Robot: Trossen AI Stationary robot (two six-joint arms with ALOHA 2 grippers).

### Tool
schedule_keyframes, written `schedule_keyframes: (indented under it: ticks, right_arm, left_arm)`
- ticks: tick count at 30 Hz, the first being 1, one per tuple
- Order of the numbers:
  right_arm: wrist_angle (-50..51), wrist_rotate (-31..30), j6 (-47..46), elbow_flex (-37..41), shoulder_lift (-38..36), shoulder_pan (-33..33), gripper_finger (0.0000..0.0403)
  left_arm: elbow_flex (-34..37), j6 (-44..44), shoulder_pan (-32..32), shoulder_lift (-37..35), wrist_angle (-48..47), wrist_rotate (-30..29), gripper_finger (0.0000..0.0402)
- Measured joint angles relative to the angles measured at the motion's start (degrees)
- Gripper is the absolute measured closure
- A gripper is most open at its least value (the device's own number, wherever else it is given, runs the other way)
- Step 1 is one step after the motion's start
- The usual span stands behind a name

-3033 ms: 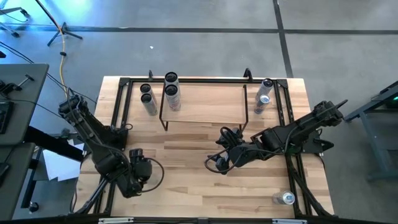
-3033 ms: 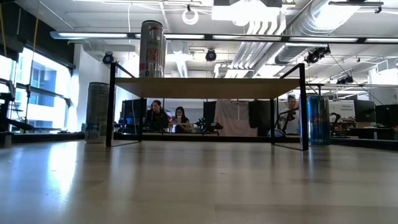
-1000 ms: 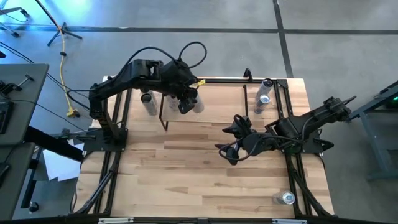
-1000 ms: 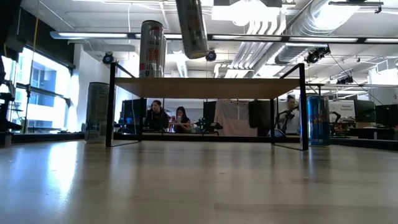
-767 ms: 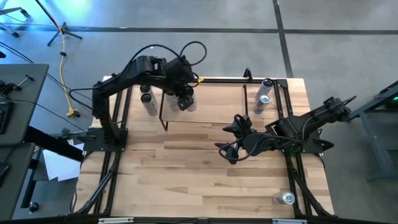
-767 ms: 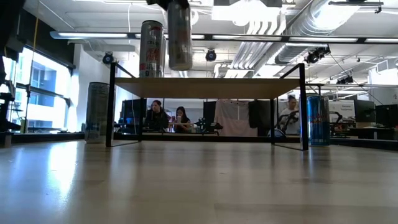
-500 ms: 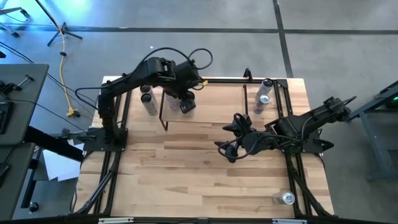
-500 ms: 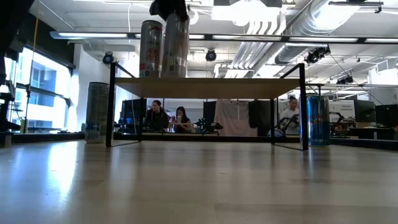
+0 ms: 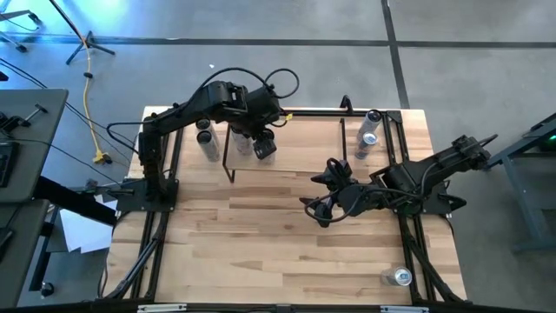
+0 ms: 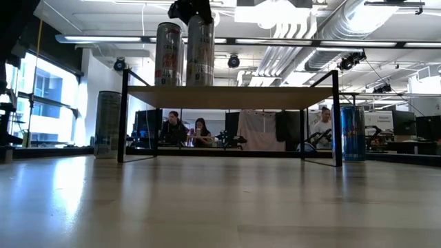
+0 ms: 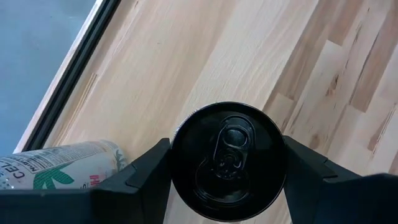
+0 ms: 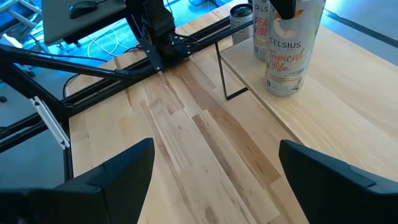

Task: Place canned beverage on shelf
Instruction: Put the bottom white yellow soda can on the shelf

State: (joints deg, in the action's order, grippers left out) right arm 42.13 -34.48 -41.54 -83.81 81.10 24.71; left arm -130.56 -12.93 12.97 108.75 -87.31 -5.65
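Can (image 10: pixel 200 52) stands upright on the shelf (image 10: pixel 275 97) top, at its left end, just right of a second can (image 10: pixel 168 54). Left gripper (image 11: pixel 227 163) sits directly above it, fingers (image 11: pixel 140 171) clamped on either side of its rim. Right gripper (image 12: pixel 211 168) hangs open over the table (image 9: pixel 261 252), right of centre.

pale matt wood shelf (image 9: pixel 295 139) top on thin black metal legs; glossy metal can (image 11: pixel 228 160); smooth planked wooden table (image 9: pixel 287 243)

Grey floor (image 9: pixel 261 22), exposed ceiling ducts (image 10: pixel 303 27)
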Motion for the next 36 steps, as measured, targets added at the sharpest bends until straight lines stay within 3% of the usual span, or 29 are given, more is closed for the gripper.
schedule_keyframes:
  ticks: [13,26,36]
  right_arm:
    - [0.0,0.0,0.0,0.0,0.0,0.0,0.0073]
    - [0.0,0.0,0.0,0.0,0.0,0.0,0.0073]
    - [-0.2,0.0,0.4,0.0,0.0,0.0,0.0073]
  left_arm:
    - [0.0,2.6,0.0,0.0,-0.2,0.7,0.0155]
    - [0.0,3.5,0.0,-0.5,-0.6,1.2,0.0080]
    - [0.0,3.1,0.0,-4.6,-0.1,2.9,0.0055]
